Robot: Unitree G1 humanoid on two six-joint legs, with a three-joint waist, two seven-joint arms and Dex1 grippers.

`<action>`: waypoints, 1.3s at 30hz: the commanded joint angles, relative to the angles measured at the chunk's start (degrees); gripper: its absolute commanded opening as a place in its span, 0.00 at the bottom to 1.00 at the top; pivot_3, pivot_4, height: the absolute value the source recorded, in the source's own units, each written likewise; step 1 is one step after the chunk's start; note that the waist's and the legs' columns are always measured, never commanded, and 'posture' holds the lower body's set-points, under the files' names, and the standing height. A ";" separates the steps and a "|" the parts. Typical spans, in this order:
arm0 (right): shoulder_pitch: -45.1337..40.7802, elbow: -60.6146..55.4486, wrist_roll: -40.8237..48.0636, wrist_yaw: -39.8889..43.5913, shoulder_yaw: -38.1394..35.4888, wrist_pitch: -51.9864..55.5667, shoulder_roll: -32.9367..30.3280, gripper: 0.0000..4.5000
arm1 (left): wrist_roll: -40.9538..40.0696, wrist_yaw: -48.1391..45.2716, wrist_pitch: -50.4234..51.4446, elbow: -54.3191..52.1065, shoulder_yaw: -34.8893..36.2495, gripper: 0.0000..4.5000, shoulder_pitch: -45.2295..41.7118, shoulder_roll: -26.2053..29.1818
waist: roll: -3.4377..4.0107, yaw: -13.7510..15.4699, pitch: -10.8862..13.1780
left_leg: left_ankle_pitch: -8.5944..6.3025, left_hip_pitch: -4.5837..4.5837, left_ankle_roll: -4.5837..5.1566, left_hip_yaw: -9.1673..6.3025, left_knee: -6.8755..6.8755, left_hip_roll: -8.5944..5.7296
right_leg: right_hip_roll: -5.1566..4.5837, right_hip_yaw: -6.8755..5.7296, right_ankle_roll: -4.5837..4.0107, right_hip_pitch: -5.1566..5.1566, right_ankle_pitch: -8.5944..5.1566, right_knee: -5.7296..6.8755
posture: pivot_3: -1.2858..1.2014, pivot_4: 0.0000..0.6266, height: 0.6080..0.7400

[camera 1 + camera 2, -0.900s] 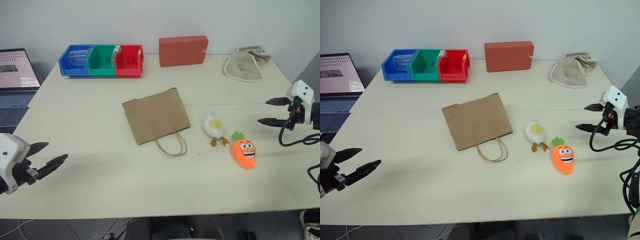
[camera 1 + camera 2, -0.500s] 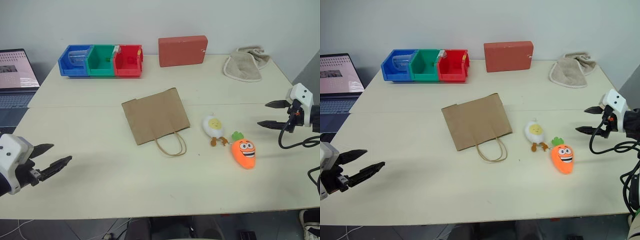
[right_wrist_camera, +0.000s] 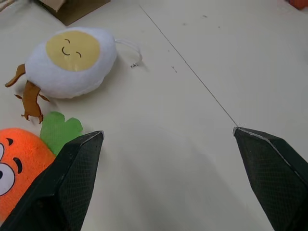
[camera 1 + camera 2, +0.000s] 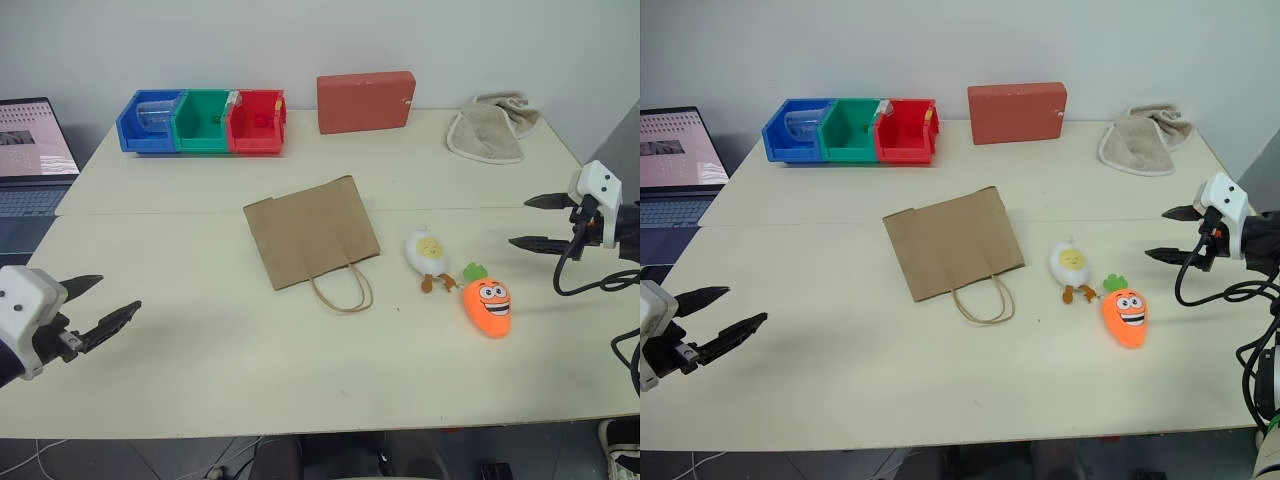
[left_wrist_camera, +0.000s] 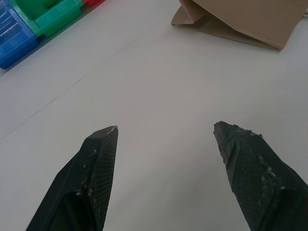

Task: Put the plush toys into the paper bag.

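Right claw [image 4: 534,221]: released, fingers spread wide, empty, poised above the pale surface [image 4: 200,360] at its right edge. Egg toy [image 4: 426,253] lying just beyond the fingertips toward the surface's middle, face up, brown legs trailing toward the carrot toy [image 4: 488,303]. Carrot toy nearer the front edge than the claw, green top pointing at the egg's legs and close beside them, touching or not unclear. Both toys flat on the surface, apart from the claw, outside the paper bag [image 4: 311,230].

Paper bag farther from the right claw than the egg, lying flat near the surface's middle, loop handles [image 4: 343,288] spread toward the front edge, just beside the egg without touching it.

Left claw [image 4: 96,302]: released, fingers parted, empty, hovering over bare surface at the front left corner, well apart from bag and toys. Near corner of the bag visible ahead of the fingertips [image 5: 103,137] in the left wrist view.

Along the far edge, beyond both claws: row of three bins, blue [image 4: 150,121], green [image 4: 204,121] and red [image 4: 257,122], touching side by side; red block [image 4: 365,101] standing to their right; beige towel [image 4: 490,127] crumpled in the far right corner. Open laptop [image 4: 30,155] off the surface's left end, beyond the left claw.
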 commanded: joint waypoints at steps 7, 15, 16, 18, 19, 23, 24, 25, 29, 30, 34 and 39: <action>6.07 -14.40 5.73 0.28 -3.22 5.83 -0.92 1.00 | 2.96 -1.94 -3.75 -5.14 -10.42 0.99 -2.53 2.15 | 0.00 0.15 0.00 | 0.00 0.00 0.00 0.00 0.02 0.01 | 0.01 0.00 0.02 0.02 0.01 0.01 | 0.52 0.24 1.00; 22.67 -44.04 15.13 -5.51 -9.98 22.03 -2.01 1.00 | 7.54 -2.36 -3.55 -6.89 -34.90 0.99 -19.18 1.66 | 0.05 1.68 -0.01 | -0.01 0.00 0.00 -0.05 0.02 0.00 | 0.05 0.00 0.14 0.03 0.09 0.06 | 0.52 0.24 1.00; 25.04 -48.66 16.45 -6.34 -10.66 24.53 -2.23 1.00 | 8.35 -2.67 -4.24 -5.92 -37.92 0.99 -21.94 0.73 | 0.05 1.84 -0.01 | -0.01 0.00 0.00 -0.05 0.02 0.01 | 0.06 0.00 0.17 0.03 0.10 0.05 | 0.52 0.24 1.00; 28.92 -56.17 18.55 -7.25 -11.42 29.03 -3.20 1.00 | 10.05 -2.89 -4.85 -3.22 -43.13 0.99 -27.29 -1.42 | 0.04 2.15 -0.01 | 0.00 -0.01 0.00 -0.06 0.06 0.01 | 0.08 0.01 0.30 0.05 0.18 0.04 | 0.52 0.24 1.00; 30.52 -59.34 19.68 -7.61 -11.87 31.36 -3.79 1.00 | 10.91 -2.97 -4.97 -1.86 -45.43 0.99 -29.62 -2.39 | 0.05 2.22 -0.02 | -0.01 -0.01 0.00 -0.07 0.06 0.02 | 0.08 0.01 0.53 0.06 0.31 0.02 | 0.52 0.24 1.00; 34.44 -67.52 23.58 -9.39 -13.37 39.19 -5.66 1.00 | 13.62 -4.12 -7.54 4.00 -53.19 0.99 -37.59 -7.35 | 0.05 2.43 -0.02 | 0.00 -0.02 0.00 -0.05 0.09 0.02 | 0.08 0.02 0.67 0.06 0.40 -0.03 | 0.52 0.24 1.00; 35.13 -69.10 24.86 -9.86 -13.89 41.23 -6.00 1.00 | 13.95 -4.31 -7.91 4.81 -54.24 0.99 -38.60 -8.17 | 0.04 2.45 -0.02 | 0.00 -0.03 0.00 -0.04 0.10 0.02 | 0.09 0.02 0.68 0.07 0.40 -0.04 | 0.52 0.24 1.00; 35.72 -70.56 26.11 -10.28 -14.39 43.11 -6.21 1.00 | 14.25 -4.77 -8.53 5.84 -55.36 0.99 -39.58 -9.05 | 0.04 2.50 -0.02 | 0.00 -0.03 0.00 -0.04 0.11 0.02 | 0.09 0.01 0.68 0.06 0.41 -0.05 | 0.52 0.24 1.00; 38.68 -75.49 28.54 -10.28 -15.23 45.30 -7.41 1.00 | 15.96 -6.10 -12.02 11.60 -59.20 0.99 -43.59 -12.70 | 0.04 2.93 -0.02 | 0.00 -0.06 0.00 -0.07 0.10 0.02 | 0.10 0.00 0.69 0.06 0.41 -0.05 | 0.52 0.24 1.00; 39.08 -76.19 28.87 -10.81 -15.42 45.69 -7.40 1.00 | 16.58 -6.35 -13.22 13.20 -59.90 0.99 -44.41 -13.34 | 0.04 2.96 -0.02 | 0.00 -0.06 0.00 -0.08 0.10 0.02 | 0.11 0.00 0.69 0.06 0.41 -0.05 | 0.52 0.24 1.00; 40.25 -79.00 30.61 -12.58 -15.99 47.27 -6.89 1.00 | 18.79 -6.85 -17.78 19.54 -62.23 0.99 -46.70 -16.39 | 0.03 2.98 -0.03 | 0.00 -0.10 0.00 -0.08 0.14 0.02 | 0.11 0.00 0.70 0.07 0.42 -0.08 | 0.52 0.24 1.00; 41.87 -82.07 33.66 -14.08 -16.83 49.58 -7.04 1.00 | 19.72 -6.89 -22.01 24.65 -62.71 0.80 -48.10 -19.18 | 0.03 3.04 -0.03 | 0.00 -0.12 0.00 -0.11 0.14 0.02 | 0.11 -0.01 0.72 0.07 0.43 -0.09 | 0.52 0.24 1.00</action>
